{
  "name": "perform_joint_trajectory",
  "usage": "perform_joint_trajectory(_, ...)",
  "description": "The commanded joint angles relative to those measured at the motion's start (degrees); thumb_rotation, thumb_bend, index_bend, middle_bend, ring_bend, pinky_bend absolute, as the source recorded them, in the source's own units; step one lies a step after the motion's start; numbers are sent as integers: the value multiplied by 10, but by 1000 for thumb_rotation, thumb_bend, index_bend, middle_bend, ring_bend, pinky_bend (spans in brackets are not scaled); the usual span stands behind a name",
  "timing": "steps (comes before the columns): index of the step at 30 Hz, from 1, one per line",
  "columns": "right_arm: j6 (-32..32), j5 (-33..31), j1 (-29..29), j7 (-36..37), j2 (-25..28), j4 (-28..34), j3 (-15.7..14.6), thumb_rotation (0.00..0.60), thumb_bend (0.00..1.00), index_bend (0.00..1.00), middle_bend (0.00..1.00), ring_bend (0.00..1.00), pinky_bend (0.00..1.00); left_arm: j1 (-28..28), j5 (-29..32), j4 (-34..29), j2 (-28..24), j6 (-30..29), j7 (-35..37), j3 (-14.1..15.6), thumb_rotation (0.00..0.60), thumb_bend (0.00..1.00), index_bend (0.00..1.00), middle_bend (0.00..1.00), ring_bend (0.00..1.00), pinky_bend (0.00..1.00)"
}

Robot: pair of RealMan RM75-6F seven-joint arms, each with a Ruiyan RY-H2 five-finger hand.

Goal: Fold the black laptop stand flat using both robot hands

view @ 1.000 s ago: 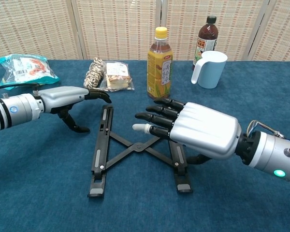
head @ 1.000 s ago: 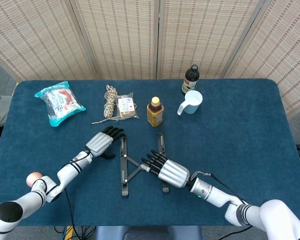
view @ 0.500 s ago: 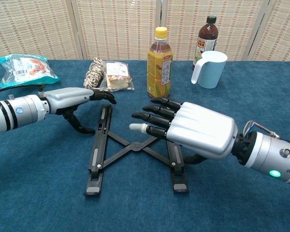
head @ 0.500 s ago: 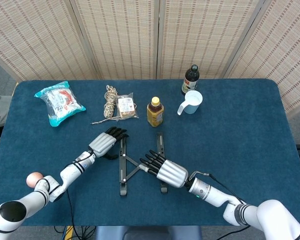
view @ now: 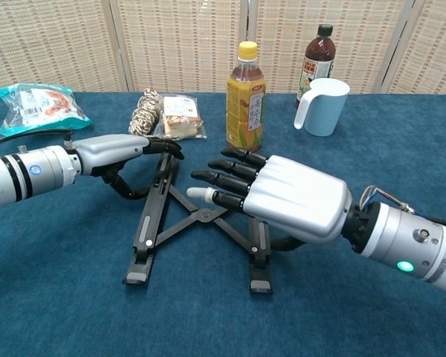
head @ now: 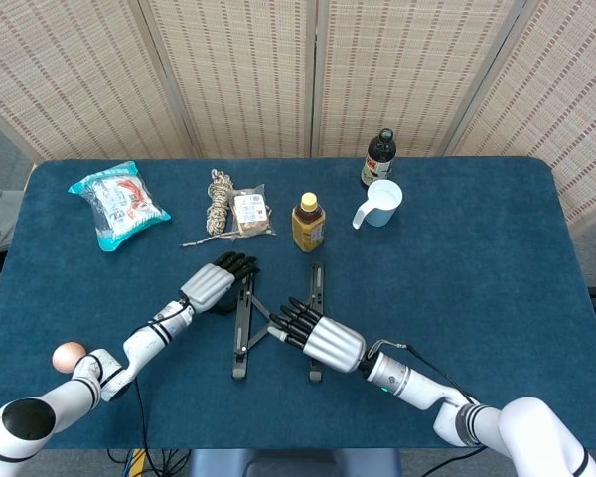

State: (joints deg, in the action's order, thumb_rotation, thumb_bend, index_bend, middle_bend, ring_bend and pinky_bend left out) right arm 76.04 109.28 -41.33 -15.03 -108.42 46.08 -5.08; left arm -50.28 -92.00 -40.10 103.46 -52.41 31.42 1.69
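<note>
Stand: black laptop stand (view: 157,216) on the blue table (view: 59,297), legs still crossed, in front of the yellow-capped bottle (view: 246,97); label unreadable.
Left hand (view: 119,152): fingers extended together, touching the stand's left rail.
Right hand (view: 271,197): fingers stretched, slightly apart, over the right rail, holding nothing.

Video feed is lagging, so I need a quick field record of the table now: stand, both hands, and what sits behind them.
stand: black laptop stand, rails splayed in an X, not flat
left hand: left hand fingers on top of the stand's left rail
right hand: right hand fingers extended over the crossbars; contact unclear
behind stand: yellow bottle, rope bundle, wrapped snack
far right: blue cup, dark bottle
far left: snack bag
</note>
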Motion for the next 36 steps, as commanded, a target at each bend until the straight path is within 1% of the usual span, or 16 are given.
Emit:
perform_joint_trajectory(1,3,-1,-2,3,-5,-6,2,600,0,0,0,0,0,0,0,0,1,0,-1,0,600,222,110,33,0,0)
perform_joint_trajectory(15,10,-6,-14,6,-18,-14,10,600,0,0,0,0,0,1,3,-1,0,2,1,3,600,222,110,33,0,0)
perform_joint_trajectory(36,6,-21,-37,6,-56,-36,29,600,0,0,0,0,0,-1,1,-9,5,0,2,5,600,222,110,33,0,0)
